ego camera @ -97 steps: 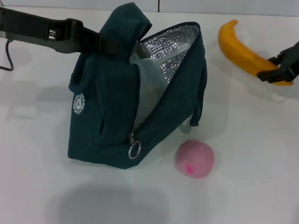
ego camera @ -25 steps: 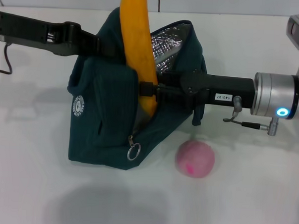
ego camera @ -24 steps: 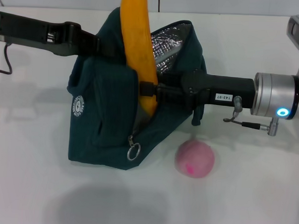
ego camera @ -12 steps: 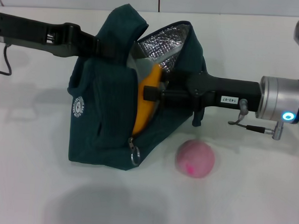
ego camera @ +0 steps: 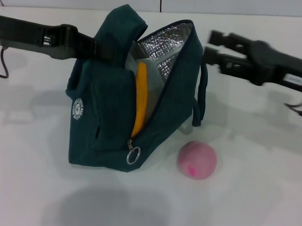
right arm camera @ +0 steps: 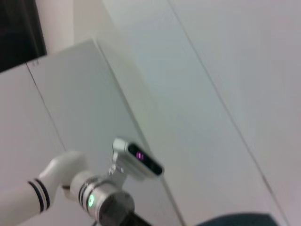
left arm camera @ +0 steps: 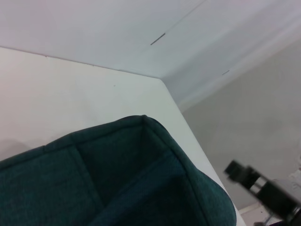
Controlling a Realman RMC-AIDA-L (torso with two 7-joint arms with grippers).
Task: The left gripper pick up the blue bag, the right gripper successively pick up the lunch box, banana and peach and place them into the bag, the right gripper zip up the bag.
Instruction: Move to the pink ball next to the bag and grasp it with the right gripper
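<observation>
Now withdrawn from the bag (ego camera: 116, 111), the right gripper (ego camera: 210, 45) is hanging empty, fingers spread wide. One banana (ego camera: 140, 97) is standing inside. One peach (ego camera: 196, 160) is lying on the table (ego camera: 268, 188) beside it. The left gripper (ego camera: 96, 45) is clamping the bag's top edge.

The blue bag (ego camera: 111, 106) (a dark teal fabric lunch bag with silver foil lining and a round white logo) stands upright on the desk, its top flap pinched in the left gripper (ego camera: 96, 45) jaws, its zipper undone and mouth gaping toward the right gripper (ego camera: 211, 49), whose parted jaws hover just beside the rim. The banana (ego camera: 139, 97), yellow, stands on end inside the bag, well below those jaws. The peach (ego camera: 196, 159), pink and round, lies on the desk beside the bag's base, below the right jaws.
</observation>
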